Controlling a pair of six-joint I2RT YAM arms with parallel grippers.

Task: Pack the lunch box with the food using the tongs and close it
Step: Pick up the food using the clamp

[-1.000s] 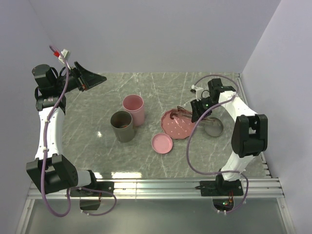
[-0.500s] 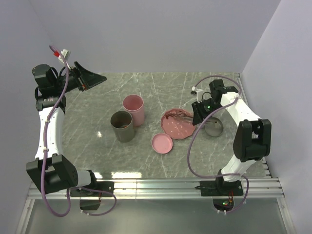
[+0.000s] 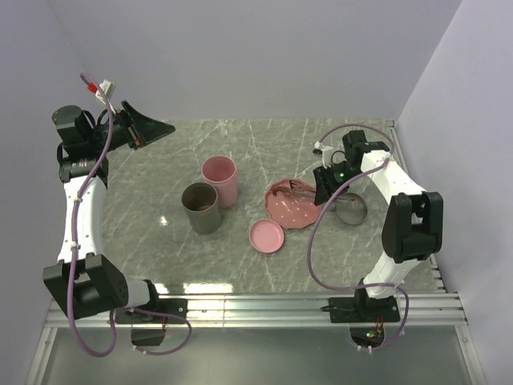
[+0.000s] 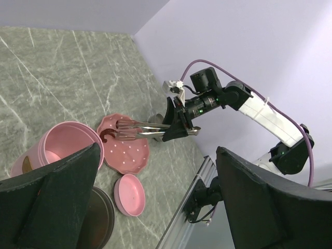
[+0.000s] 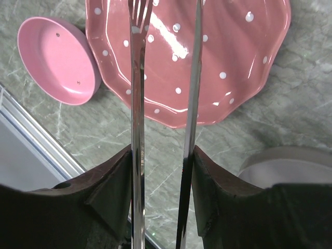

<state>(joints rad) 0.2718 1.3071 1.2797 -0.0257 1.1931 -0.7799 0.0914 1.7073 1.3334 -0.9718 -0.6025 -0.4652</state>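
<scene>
My right gripper (image 3: 327,183) (image 5: 162,155) holds the tongs (image 3: 300,186) (image 5: 137,78), its fingers pressing the two thin metal arms from outside. The tongs reach left over the pink speckled plate (image 3: 292,210) (image 5: 207,67), arms apart. A curled dark-red shrimp (image 4: 105,136) sits at the tong tips by the plate's far rim; whether it is pinched I cannot tell. The lunch box stands open as a pink tub (image 3: 219,178) and a grey tub (image 3: 200,207). A brown patch (image 4: 28,163) shows on the outside of the pink tub. My left gripper (image 3: 151,128) (image 4: 158,150) hangs open, high at the far left.
A pink lid (image 3: 266,236) lies in front of the plate. A grey round lid or bowl (image 3: 351,210) rests under the right arm, right of the plate. A metal rail (image 3: 256,303) runs along the near edge; walls close in at the back and right.
The right arm shifted slightly right and back again, with the tongs still over the plate's far rim. The left arm has not moved.
</scene>
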